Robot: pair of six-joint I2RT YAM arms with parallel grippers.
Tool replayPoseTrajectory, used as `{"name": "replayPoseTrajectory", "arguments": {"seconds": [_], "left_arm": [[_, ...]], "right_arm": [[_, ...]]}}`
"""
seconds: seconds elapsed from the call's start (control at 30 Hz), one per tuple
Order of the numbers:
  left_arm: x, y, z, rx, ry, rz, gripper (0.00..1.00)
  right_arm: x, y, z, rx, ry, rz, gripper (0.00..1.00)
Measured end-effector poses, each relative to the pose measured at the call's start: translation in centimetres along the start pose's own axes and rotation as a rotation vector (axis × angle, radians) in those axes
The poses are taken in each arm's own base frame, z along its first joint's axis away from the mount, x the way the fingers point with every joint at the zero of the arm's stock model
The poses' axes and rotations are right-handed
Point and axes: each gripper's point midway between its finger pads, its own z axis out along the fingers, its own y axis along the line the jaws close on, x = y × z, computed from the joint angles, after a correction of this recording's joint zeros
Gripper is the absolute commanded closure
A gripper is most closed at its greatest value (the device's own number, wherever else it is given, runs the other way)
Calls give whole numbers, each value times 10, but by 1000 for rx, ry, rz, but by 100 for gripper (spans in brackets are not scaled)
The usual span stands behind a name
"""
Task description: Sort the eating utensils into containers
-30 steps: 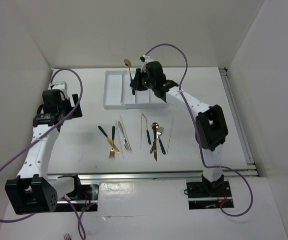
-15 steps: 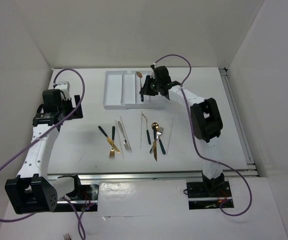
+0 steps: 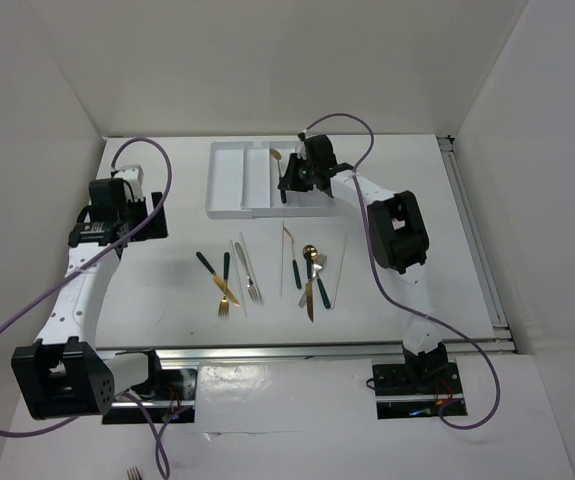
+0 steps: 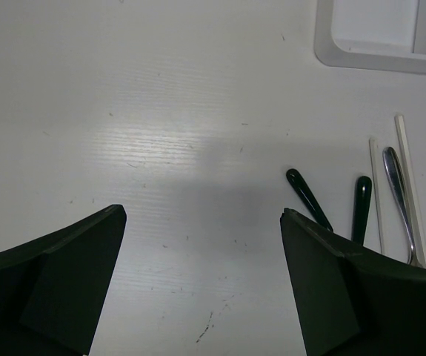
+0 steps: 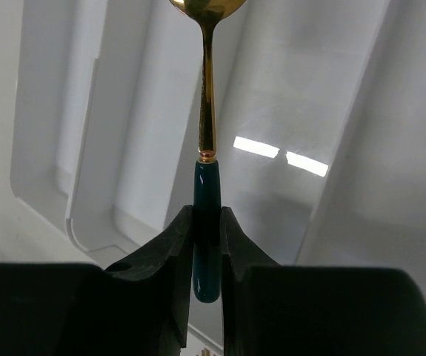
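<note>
Item: spoon (image 5: 207,111), gold stem with a dark teal handle, clamped by that handle between the closed fingers of the right gripper (image 5: 207,222). Its bowl is cut off at the top edge of the wrist view and the handle's tip sits between the fingers. Location: over the white tray (image 3: 225,185) at the far middle of the table (image 3: 167,285), above one of its inner compartments. Which one cannot be counted, because the right arm covers the tray's right part from above. Whether the spoon touches the tray floor cannot be told. Left gripper (image 4: 204,215): fingers spread wide, holding nothing, over bare table well left of the tray. Loose stock on the table: left cluster (image 3: 229,278) with two teal handles, a gold fork, a silver fork and pale sticks. Right cluster (image 3: 310,275) is an overlapping pile of teal handles, gold and silver pieces, with sticks alongside, and individual items are hard to separate. In the left wrist view the left cluster's lower ends are hidden behind one dark finger (image 4: 331,289).
</note>
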Motion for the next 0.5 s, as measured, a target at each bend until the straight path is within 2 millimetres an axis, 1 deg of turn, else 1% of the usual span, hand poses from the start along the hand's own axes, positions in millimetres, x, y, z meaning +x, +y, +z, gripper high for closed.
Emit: {"name": "replayPoseTrajectory", "arguments": {"seconds": [0.07, 0.1, 0.13, 0.17, 0.23, 0.27, 0.3, 0.43, 0.5], "left_arm": [[1, 0, 2, 0, 8, 0, 0], [2, 0, 3, 0, 13, 0, 0], [3, 0, 4, 0, 17, 0, 0], [4, 0, 5, -1, 21, 0, 0], [5, 0, 7, -1, 27, 0, 0], [5, 0, 7, 0, 29, 0, 0], [5, 0, 8, 0, 30, 0, 0], [3, -4, 7, 23, 25, 1, 0], [3, -7, 7, 41, 24, 4, 0]], "right_arm": [[1, -7, 3, 12, 0, 3, 100], [3, -10, 6, 19, 3, 3, 98], [4, -13, 7, 24, 6, 5, 89], [6, -16, 9, 29, 9, 7, 72], [10, -20, 12, 33, 15, 14, 58], [8, -18, 13, 24, 9, 14, 52], [6, -17, 13, 21, 3, 6, 44], [1, -7, 14, -12, -18, -30, 26], [-2, -4, 13, -27, -24, -52, 20]]}}
